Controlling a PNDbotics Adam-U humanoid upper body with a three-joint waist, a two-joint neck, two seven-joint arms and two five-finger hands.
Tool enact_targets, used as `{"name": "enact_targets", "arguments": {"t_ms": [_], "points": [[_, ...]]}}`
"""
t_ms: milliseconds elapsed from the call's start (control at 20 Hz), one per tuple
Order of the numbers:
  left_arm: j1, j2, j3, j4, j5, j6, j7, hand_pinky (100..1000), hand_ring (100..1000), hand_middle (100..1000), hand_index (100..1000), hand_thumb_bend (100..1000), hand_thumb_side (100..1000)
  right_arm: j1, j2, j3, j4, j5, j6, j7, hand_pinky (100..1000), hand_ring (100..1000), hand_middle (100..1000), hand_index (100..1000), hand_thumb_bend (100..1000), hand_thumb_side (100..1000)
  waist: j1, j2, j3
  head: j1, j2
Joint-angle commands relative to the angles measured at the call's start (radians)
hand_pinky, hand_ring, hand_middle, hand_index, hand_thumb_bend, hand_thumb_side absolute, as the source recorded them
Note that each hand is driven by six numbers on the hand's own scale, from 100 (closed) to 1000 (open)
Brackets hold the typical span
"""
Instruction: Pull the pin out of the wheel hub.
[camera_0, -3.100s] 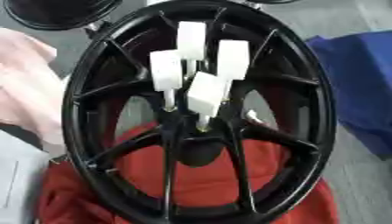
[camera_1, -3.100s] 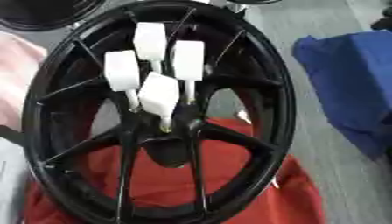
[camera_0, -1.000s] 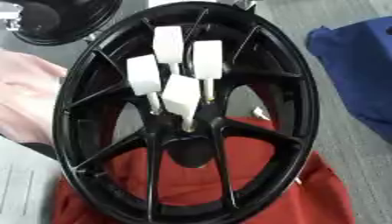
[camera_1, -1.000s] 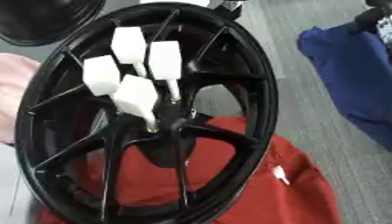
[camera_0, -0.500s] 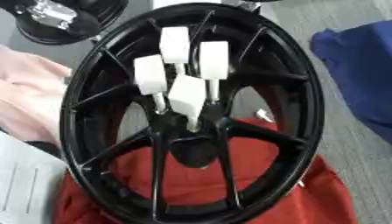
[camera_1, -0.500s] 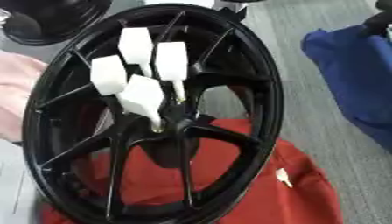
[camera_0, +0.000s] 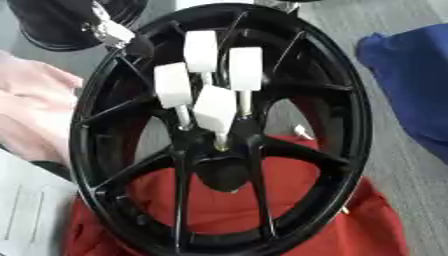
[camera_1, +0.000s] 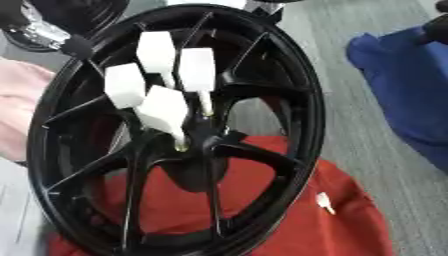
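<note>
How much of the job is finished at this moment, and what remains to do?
Nothing looks done: four white-headed pins stand in the centre of the black wheel hub, which sits on a red cloth. In hand: a black and silver robot part, probably the left hand, shows at the rim's upper left, apart from the pins. Left: reach a pin, grasp it, pull it out.

Both eye views: head-mounted, looking down, close; share wheel hub (camera_0: 219, 135).
</note>
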Motion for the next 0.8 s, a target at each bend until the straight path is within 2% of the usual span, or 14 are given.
{"name": "enact_targets", "arguments": {"t_ms": [50, 100, 400, 550, 800], "points": [[-0.026, 0.013, -0.004, -0.012, -0.01, 0.056, -0.047, 844, 823, 783, 874, 736, 553, -0.01, -0.021, 0.0, -0.008, -0.004, -0.001, 0.006, 862, 613, 590, 753, 100, 543, -0.004, -0.025, -0.004, 0.002, -0.015], [-0.027, 0.015, -0.008, -0.026, -0.018, 0.062, -0.047, 845, 824, 784, 874, 698, 556, -0.011, -0.021, 0.0, -0.008, -0.005, 0.0, 0.006, 862, 613, 590, 753, 100, 542, -0.003, -0.025, -0.005, 0.001, -0.017], [-0.022, 0.023, -0.016, -0.082, -0.071, 0.097, -0.047, 844, 826, 783, 867, 712, 518, -0.017, -0.021, 0.003, -0.007, -0.008, 0.002, 0.01, 863, 614, 590, 754, 100, 542, -0.001, -0.023, -0.011, 0.007, -0.032], [-0.016, 0.019, -0.026, -0.083, -0.075, 0.099, -0.047, 836, 814, 768, 852, 700, 495, -0.019, -0.021, 0.004, -0.007, -0.009, 0.002, 0.013, 863, 613, 590, 754, 100, 542, -0.001, -0.022, -0.015, 0.011, -0.033], [-0.002, 0.0, -0.045, -0.054, -0.076, 0.099, -0.047, 823, 797, 749, 840, 675, 513, -0.024, -0.02, 0.008, -0.006, -0.013, 0.001, 0.017, 863, 614, 590, 754, 100, 540, -0.003, -0.02, -0.023, 0.017, -0.034]]}}
